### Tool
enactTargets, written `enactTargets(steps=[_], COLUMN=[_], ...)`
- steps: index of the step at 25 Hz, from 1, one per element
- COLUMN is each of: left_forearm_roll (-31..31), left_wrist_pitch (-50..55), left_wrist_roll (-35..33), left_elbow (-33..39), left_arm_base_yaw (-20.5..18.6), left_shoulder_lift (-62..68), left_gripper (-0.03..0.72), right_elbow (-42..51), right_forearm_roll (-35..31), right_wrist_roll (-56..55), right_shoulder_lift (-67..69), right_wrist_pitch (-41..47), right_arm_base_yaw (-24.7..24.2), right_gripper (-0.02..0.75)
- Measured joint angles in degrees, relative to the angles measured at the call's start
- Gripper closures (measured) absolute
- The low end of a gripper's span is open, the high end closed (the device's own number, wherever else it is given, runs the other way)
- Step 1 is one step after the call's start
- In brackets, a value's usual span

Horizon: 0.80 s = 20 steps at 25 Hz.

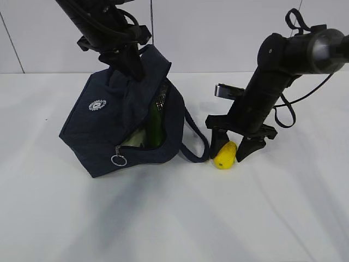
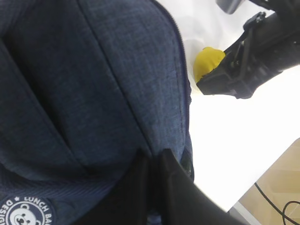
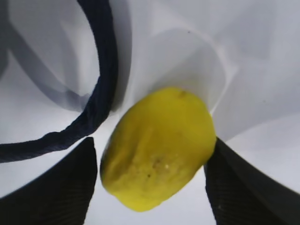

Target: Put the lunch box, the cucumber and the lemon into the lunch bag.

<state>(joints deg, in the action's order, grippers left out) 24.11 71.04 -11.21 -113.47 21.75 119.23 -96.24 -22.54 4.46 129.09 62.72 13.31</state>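
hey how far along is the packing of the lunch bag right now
Done: the cucumber and a pale lunch box show inside the lunch bag, whose fabric the shut left gripper pinches. In hand: the right gripper straddles the lemon on the table. Left: lifting it in.

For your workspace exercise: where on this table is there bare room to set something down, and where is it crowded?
Bare: the table in front of the lunch bag and lemon, and its far-left part. Crowded: between bag and lemon, where a bag handle and the right gripper sit.
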Motion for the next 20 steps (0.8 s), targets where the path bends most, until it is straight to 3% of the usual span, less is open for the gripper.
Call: enactTargets(steps=[6, 12, 20], left_forearm_roll=[0.00, -0.14, -0.17], left_wrist_pitch=[0.00, 0.00, 0.00], left_wrist_roll=[0.00, 0.00, 0.00], left_elbow=[0.00, 0.00, 0.00], left_arm_base_yaw=[0.00, 0.00, 0.00], left_shoulder_lift=[0.00, 0.00, 0.00], left_gripper=[0.683, 0.683, 0.683], right_elbow=[-0.11, -2.85, -4.91], right_forearm_roll=[-0.13, -2.06, -24.75], right_wrist_roll=[0.00, 3.62, 22.67], right_shoulder_lift=[0.33, -2.18, -4.84], right_wrist_pitch=[0.00, 0.10, 0.21], right_arm_base_yaw=[0.00, 0.13, 0.13], right_gripper=[0.364, 0.388, 0.389])
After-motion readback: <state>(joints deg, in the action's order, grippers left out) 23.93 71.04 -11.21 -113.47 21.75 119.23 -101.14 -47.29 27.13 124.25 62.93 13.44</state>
